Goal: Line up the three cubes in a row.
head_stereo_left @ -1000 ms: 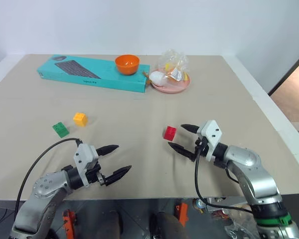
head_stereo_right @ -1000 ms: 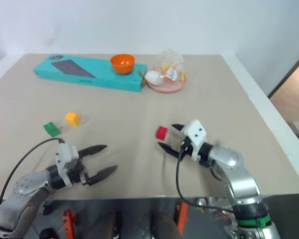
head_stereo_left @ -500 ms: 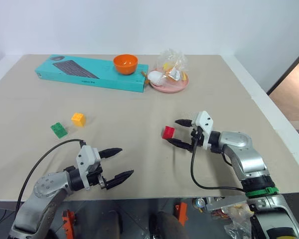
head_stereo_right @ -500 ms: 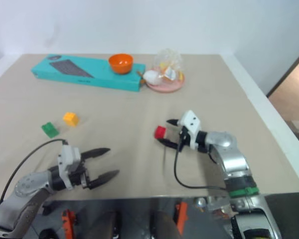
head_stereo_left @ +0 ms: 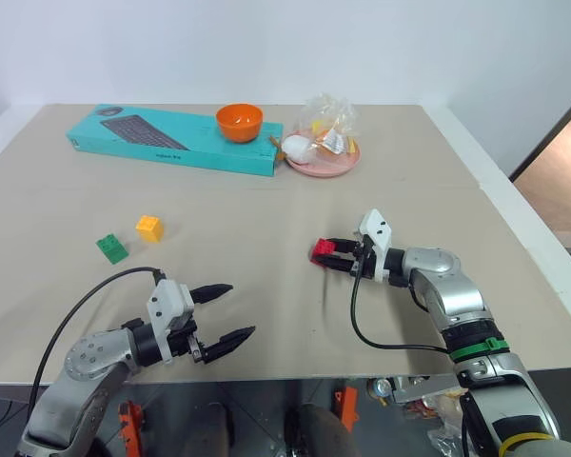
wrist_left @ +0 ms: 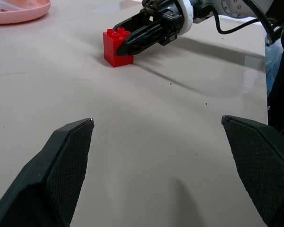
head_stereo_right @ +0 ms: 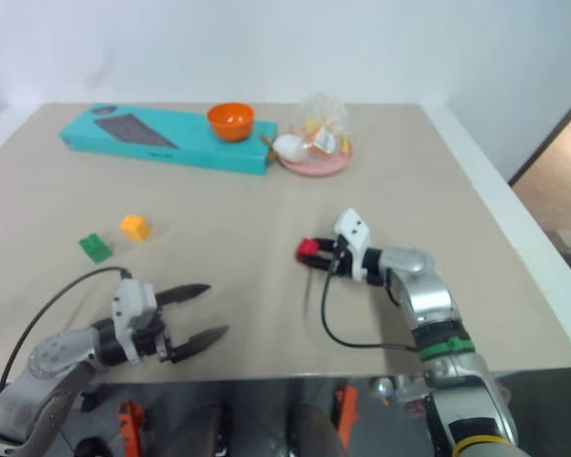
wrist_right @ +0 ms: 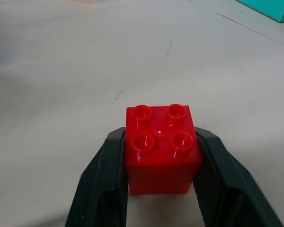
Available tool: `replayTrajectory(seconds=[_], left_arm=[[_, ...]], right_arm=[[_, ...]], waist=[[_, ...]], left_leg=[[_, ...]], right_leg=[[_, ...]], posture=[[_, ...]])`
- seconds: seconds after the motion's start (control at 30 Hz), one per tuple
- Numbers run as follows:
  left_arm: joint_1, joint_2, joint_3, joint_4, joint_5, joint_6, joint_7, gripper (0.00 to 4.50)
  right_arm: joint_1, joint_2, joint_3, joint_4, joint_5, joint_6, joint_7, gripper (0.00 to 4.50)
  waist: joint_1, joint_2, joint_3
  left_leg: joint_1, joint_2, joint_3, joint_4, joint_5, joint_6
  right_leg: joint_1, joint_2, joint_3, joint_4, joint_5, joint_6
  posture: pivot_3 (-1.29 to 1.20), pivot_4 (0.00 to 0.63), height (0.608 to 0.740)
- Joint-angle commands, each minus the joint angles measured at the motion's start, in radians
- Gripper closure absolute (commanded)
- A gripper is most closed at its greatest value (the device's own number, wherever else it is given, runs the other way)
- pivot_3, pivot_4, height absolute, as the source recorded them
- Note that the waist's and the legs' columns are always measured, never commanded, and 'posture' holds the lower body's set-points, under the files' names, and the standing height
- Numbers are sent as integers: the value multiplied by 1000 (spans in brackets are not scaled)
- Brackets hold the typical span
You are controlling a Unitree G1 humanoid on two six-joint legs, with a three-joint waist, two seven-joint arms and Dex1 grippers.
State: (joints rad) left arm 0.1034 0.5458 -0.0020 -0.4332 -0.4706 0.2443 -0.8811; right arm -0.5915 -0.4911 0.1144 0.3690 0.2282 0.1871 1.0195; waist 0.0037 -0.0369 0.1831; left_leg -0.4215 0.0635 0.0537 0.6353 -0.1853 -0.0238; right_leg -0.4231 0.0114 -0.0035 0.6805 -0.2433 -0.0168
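Right tool [head_stereo_left: 335, 255]: pinching the red cube [wrist_right: 161, 147], one finger [wrist_right: 105, 182] flat on each side face, studs up.
Red cube: sits on the counter [head_stereo_left: 266, 305], well apart from the other two cubes, on my right-arm side of them.
Yellow cube [head_stereo_left: 150, 228]: just beside the green cube [head_stereo_left: 113, 248], on the side nearer the bowl [head_stereo_left: 240, 121]; the two lie close but not touching.
Left tool [head_stereo_left: 222, 311]: spread wide, holding nothing, nearer me than the green cube.
Key relation: from the red cube, the green-yellow pair lies well off towards my left arm's side, at about the same depth on the counter.
Line to join: the green-yellow pair runs on a slant towards the bowl, so I judge the red cube goes at one end of that slant.
Nearer arm: my right has the red cube; my left is the nearer to the pair.
Next move, as I judge it: carry the red cube across towards the yellow cube.
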Motion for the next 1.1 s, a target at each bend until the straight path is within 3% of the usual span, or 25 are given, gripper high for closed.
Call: replayTrajectory(seconds=[0.03,0.37,1.1], left_arm=[[-6,7,3,-21,-3,-17,-7,0],[-23,10,5,2,-2,-22,-26,0],[29,9,15,-29,10,-33,-8,0]], right_arm=[[-3,-12,-10,-96,9,10,13,3242],[45,-65,118,-378,53,140,193,3242],[-133,29,181,-17,-59,-64,297,3242]], waist=[[0,0,0],[0,0,0],[0,0,0]], left_leg=[[0,0,0,0,0,0],[0,1,0,0,0,0],[0,1,0,0,0,0]], right_leg=[[0,0,0,0,0,0],[-1,0,0,0,0,0],[-1,1,1,0,1,-1]], posture=[[0,150,740],[0,150,740],[0,150,740]])
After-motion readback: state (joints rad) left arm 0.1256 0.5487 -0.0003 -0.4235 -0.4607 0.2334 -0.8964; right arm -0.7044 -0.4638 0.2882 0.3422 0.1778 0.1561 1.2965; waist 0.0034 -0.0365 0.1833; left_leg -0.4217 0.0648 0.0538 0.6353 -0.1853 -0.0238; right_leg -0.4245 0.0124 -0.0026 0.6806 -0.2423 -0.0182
